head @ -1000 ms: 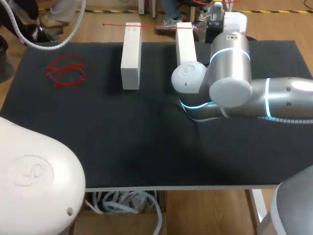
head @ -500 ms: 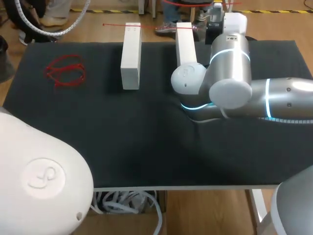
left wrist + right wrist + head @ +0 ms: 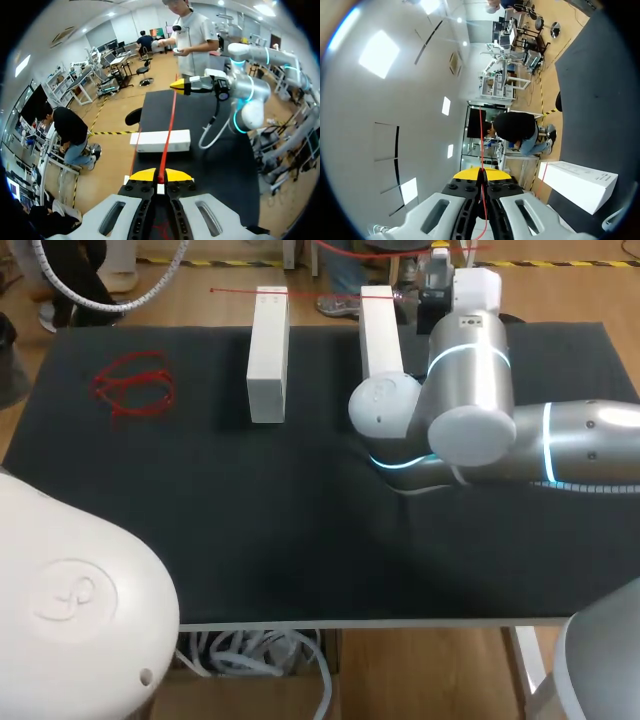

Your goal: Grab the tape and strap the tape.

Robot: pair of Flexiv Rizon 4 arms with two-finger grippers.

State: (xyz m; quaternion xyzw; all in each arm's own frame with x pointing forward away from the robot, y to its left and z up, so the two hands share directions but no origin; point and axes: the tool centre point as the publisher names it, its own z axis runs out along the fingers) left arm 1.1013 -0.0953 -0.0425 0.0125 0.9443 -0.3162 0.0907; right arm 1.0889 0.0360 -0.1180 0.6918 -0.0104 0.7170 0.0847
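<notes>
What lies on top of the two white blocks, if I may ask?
A red tape crosses over the left white block and right white block; the right arm hides the latter's near end.

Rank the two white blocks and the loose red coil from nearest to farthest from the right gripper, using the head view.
From the right gripper, shut on the taut tape:
1. Right white block, just beside it.
2. Left white block, farther left.
3. Red coil, far-left side of the table.

Bright, even overhead light. Soft, short shadows beside the white blocks (image 3: 268,350) on the dark table (image 3: 250,540). Pale sheen on the right arm (image 3: 470,380) casing, cyan rings aglow.
</notes>
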